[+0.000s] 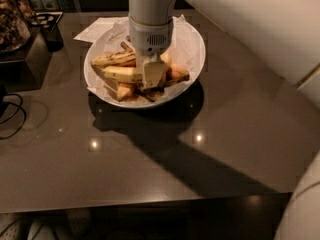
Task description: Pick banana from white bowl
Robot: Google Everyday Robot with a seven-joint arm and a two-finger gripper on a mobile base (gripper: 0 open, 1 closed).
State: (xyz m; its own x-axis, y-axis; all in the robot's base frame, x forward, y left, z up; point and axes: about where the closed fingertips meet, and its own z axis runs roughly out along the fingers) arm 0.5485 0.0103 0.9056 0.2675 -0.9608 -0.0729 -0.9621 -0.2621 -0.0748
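Dark glossy table (150, 159) fills most of the frame. The white bowl (198, 59) stands on it in the upper centre, lined with crumpled white paper (188, 38). The banana (124, 74) lies in the middle of the bowl, roughly crosswise, its left end towards the bowl's left wall and its right part hidden behind the gripper. A slimmer speckled banana (112, 59) lies just above it and touches it. Short orange-yellow pieces lie to the right (178, 74) and below left (124, 90). The gripper (151, 79) hangs straight down from the top of the frame inside the bowl, with its pale tip at the banana's right half, in front of the fruit. How wide the jaws stand, and whether they have hold of the banana, cannot be told from this view. The white arm (240, 19) runs off to the upper right. A flat sheet of paper (95, 29) lies on the table behind the bowl. A dark cable (12, 116) loops at the left edge, and a dark container (50, 29) stands upper left.
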